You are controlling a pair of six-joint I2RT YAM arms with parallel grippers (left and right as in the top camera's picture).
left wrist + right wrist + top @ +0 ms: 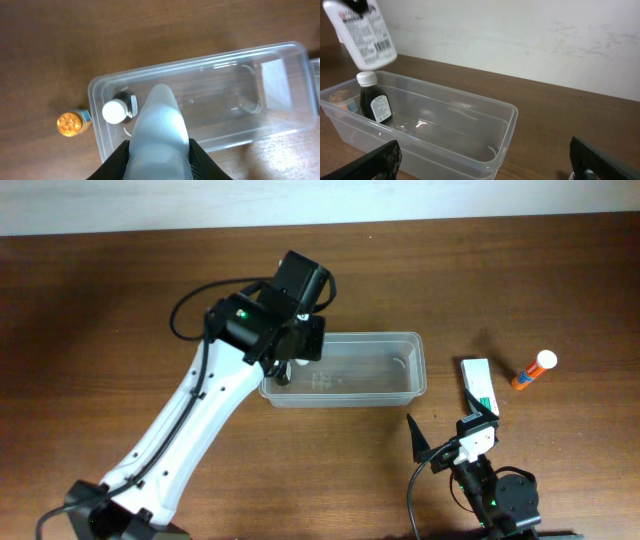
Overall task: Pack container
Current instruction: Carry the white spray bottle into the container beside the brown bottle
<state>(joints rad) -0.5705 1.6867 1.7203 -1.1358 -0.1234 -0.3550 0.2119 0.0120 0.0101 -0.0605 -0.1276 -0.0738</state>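
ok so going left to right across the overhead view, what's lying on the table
clear container → white-and-green carton → orange tube with a white cap

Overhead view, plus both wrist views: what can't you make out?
1. Overhead: the left arm hides the container's left end and any bottles there.
2. Left wrist: the white bottle covers part of the container behind it.
3. Right wrist: the frame edge cuts off that bottle's top; its label is too blurred to read.
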